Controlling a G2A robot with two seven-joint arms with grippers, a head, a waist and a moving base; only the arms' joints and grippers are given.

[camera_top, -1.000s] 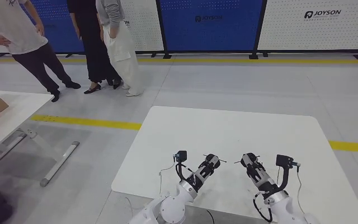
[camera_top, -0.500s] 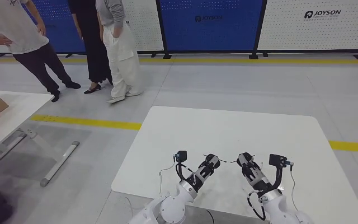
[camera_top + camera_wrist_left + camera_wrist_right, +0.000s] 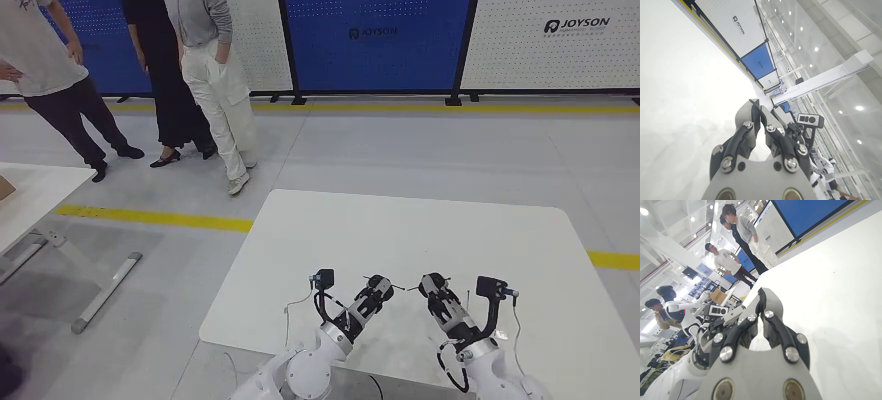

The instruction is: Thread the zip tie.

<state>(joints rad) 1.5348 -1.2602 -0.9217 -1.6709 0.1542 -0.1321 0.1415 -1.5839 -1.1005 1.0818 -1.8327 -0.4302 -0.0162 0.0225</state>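
From where I stand, both arms sit low in the middle of the top view, over the near edge of the white table [image 3: 420,230], with their tips turned toward each other and only a small gap between them. The left gripper [image 3: 379,287] is clenched, and a thin dark sliver crosses its tip. I take that sliver for the zip tie [image 3: 754,102]. The right gripper [image 3: 431,285] is clenched too, and fine dark whiskers poke out on either side of it, so I judge it pinches another part of the same strip. I cannot make out which end is the tail and which is the locking head. The tie looks feather-light, narrow and springy. It should be stiff enough along its length to be pushed, but it will likely bow or twist if held far from the tip. Its smooth plastic may slide between the pads, so a firm pinch on the flat faces seems wise. I would hold the tail close behind its point, leaving only a short free length. The head I would grip by its sides, so the slot stays open and faces the tail squarely.
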